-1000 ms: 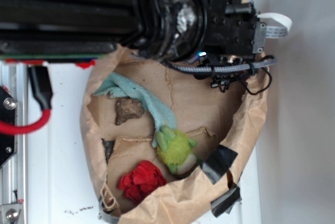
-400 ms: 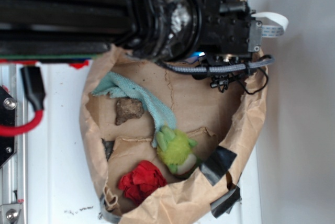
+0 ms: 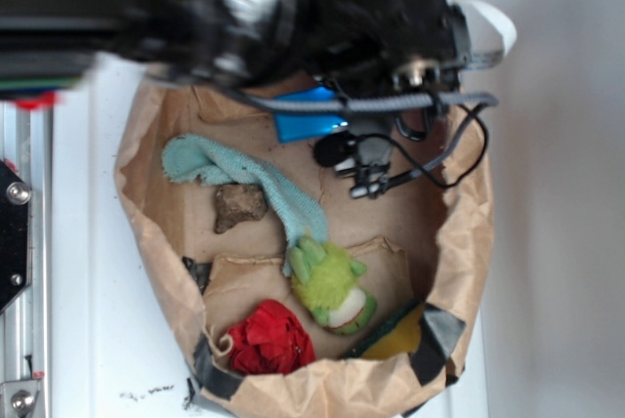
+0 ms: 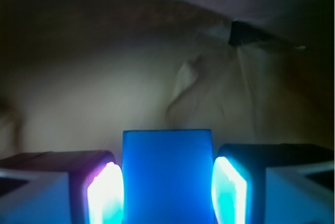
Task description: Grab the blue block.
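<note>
The gripper [image 4: 167, 182] is clamped on the blue block [image 4: 167, 174], with one finger pad [image 4: 104, 192] pressed against each side of it. In the exterior view the blue block [image 3: 311, 115] sits near the top edge of the brown paper bag [image 3: 467, 242], partly hidden under the dark arm (which is blurred). Below it lie a teal cloth [image 3: 244, 179], a brown rock [image 3: 239, 205], a green plush toy [image 3: 330, 283] and a red cloth [image 3: 269, 338], all well apart from the block.
</note>
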{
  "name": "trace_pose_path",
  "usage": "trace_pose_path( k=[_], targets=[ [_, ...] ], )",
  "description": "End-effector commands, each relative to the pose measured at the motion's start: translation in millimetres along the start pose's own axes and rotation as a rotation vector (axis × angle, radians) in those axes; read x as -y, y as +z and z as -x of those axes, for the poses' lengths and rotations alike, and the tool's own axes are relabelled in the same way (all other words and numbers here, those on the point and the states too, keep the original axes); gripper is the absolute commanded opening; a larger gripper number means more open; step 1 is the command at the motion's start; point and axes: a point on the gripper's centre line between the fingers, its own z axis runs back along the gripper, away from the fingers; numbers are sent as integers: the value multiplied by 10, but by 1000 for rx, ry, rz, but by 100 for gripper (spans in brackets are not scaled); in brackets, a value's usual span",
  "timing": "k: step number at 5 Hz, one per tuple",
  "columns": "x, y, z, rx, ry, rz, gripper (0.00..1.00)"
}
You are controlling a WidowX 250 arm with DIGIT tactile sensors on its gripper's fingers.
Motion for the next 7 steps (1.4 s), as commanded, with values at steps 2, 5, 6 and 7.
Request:
trace_pose_path(
  k=[2, 5, 6, 7],
  targets=[
    [41, 1007, 65, 101, -90, 60, 0],
    [362, 1251, 202, 252, -75, -9, 0],
    [432, 1250, 186, 230, -84, -30, 0],
    [465, 1223, 150, 213, -88, -46, 0]
  ],
)
